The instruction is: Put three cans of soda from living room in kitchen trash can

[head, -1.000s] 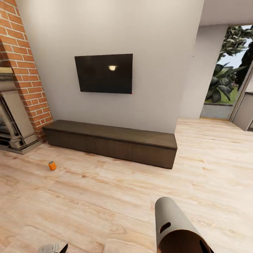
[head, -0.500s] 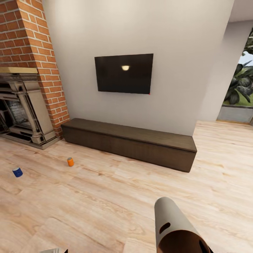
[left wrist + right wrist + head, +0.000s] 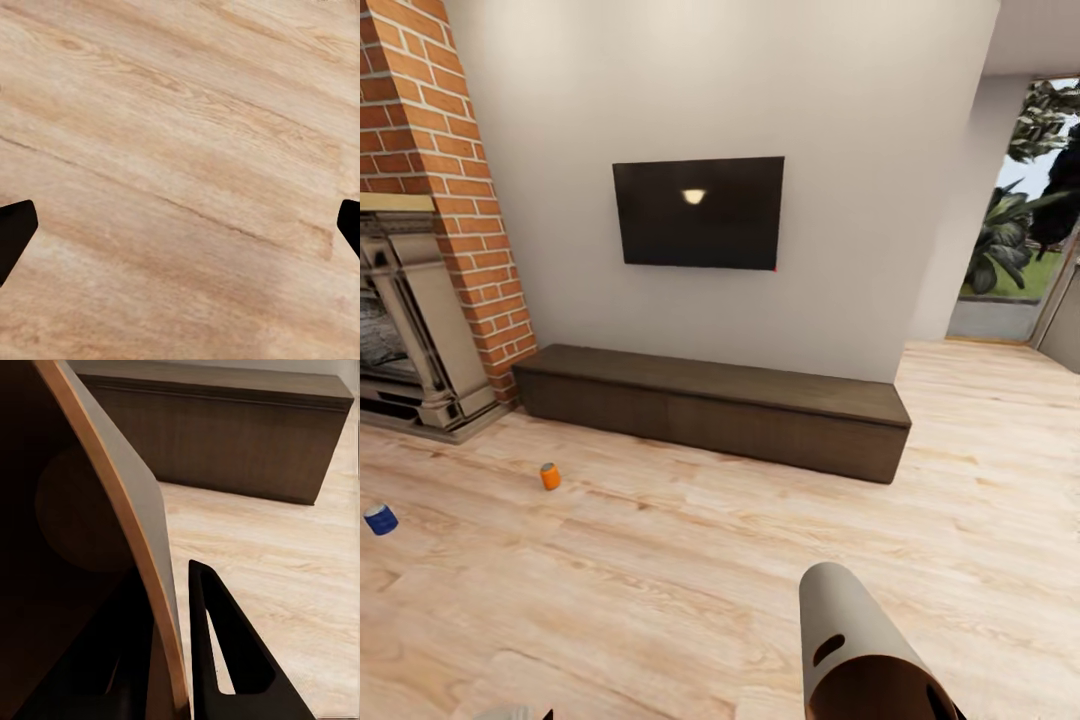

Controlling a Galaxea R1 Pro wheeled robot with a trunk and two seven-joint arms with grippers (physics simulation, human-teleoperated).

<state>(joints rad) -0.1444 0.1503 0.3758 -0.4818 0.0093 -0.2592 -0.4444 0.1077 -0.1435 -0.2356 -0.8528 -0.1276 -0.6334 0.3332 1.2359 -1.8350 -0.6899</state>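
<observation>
Between right pincer (image 3: 176, 660) fingers – tash can (image 3: 112, 510) rim, pinched; left pincer (image 3: 180, 232) spread.

A pale plank wood floor (image 3: 760, 560) is seen, on which a small orange can with a grey top (image 3: 550, 476) stands at ten o'clock; a blue can (image 3: 380, 519) lies at nine, and a long dark wooden bench (image 3: 710, 408) rests at twelve.

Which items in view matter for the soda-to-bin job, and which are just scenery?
Job: orange can on the floor; blue can on the floor; trash can, its rim pinched by the right gripper.
Scenery: TV; low cabinet; fireplace.
</observation>
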